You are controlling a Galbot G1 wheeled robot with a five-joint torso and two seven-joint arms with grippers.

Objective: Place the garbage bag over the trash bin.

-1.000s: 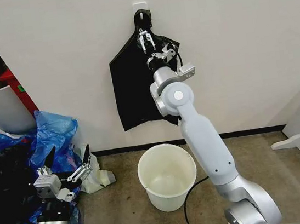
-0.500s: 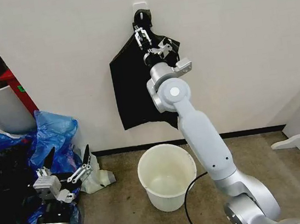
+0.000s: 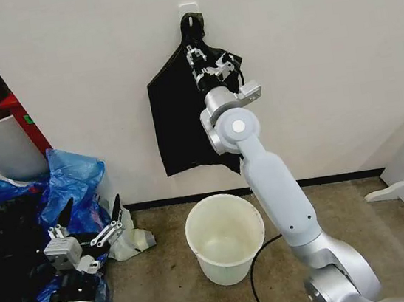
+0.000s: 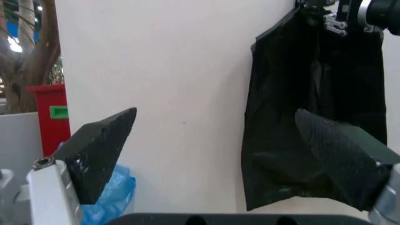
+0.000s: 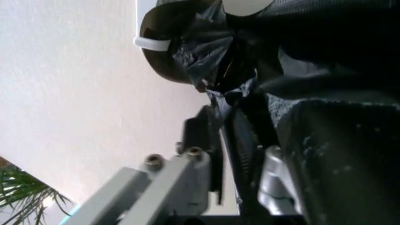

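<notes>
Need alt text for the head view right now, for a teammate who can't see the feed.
The right gripper is raised against the black garbage bag hanging from a wall hook, fingers closed on the plastic near its top. Below stands the empty white trash bin on the floor. The left gripper waits open, low beside blue plastic bags.

garbage bag: 1 | trash bin: 1 | plant pot: 1
</notes>
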